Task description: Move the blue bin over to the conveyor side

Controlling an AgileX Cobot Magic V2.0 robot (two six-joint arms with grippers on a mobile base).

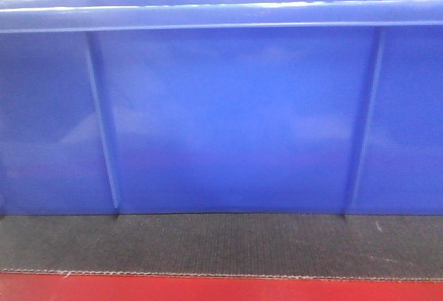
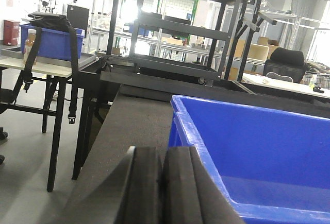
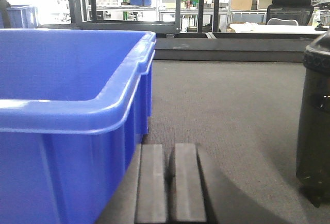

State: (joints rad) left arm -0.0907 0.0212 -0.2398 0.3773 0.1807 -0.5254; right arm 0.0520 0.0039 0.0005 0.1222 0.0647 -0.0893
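The blue bin [image 1: 228, 114] fills the front view, standing on the dark grey woven belt [image 1: 221, 245] with a red strip [image 1: 221, 288] at the near edge. In the left wrist view the bin [image 2: 268, 152] is on the right, and my left gripper [image 2: 163, 188] is shut and empty beside its left wall, above the belt [image 2: 139, 121]. In the right wrist view the bin [image 3: 67, 110] is on the left, and my right gripper [image 3: 169, 183] is shut and empty just right of its wall, low over the belt [image 3: 227, 105].
A black cylindrical object [image 3: 315, 116] stands on the belt at the right. Black metal racks [image 2: 180, 38] stand behind the belt. A table with another blue crate [image 2: 51, 41] and a black bag is at far left.
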